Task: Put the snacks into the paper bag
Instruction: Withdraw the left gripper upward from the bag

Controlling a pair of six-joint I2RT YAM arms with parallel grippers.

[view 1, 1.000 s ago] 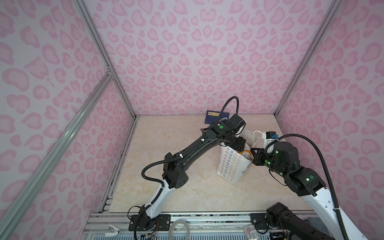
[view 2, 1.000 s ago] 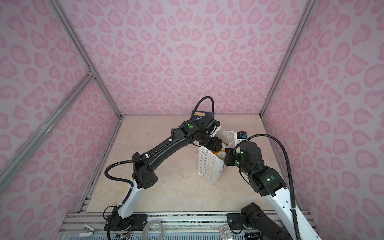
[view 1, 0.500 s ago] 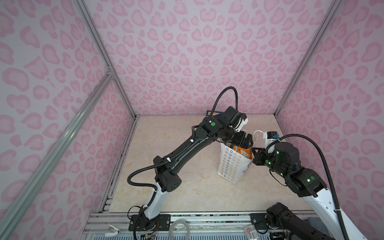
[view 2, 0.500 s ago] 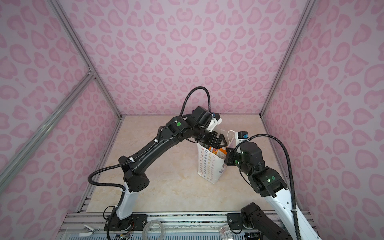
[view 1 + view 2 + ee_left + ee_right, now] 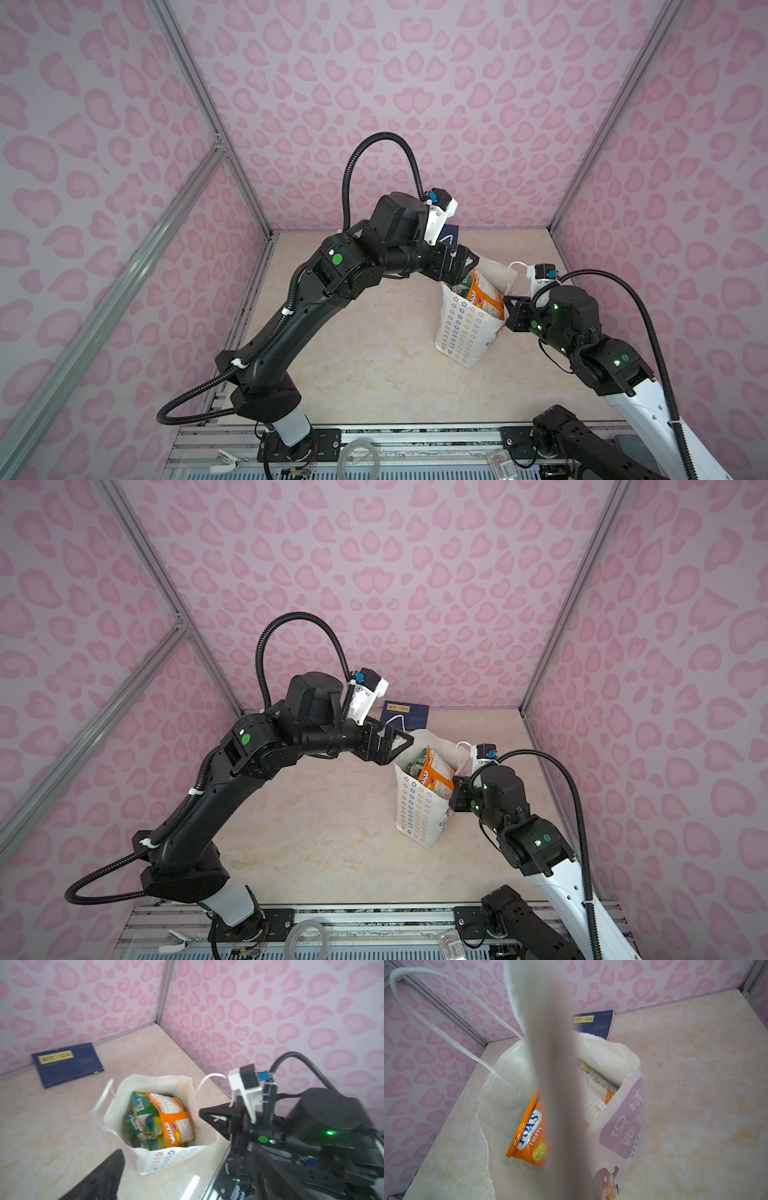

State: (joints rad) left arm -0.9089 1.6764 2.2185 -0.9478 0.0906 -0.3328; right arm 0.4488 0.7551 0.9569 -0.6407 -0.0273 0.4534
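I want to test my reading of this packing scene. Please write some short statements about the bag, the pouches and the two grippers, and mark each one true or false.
1. The orange FOX'S pouch sits inside the paper bag. True.
2. The left gripper holds a green pouch. False: its jaws are open and empty, near the bag's mouth; the green pouch is in the bag.
3. The right gripper is shut on the bag's rim. True.
4. The dark blue card is inside the bag. False: it lies on the table by the back wall.
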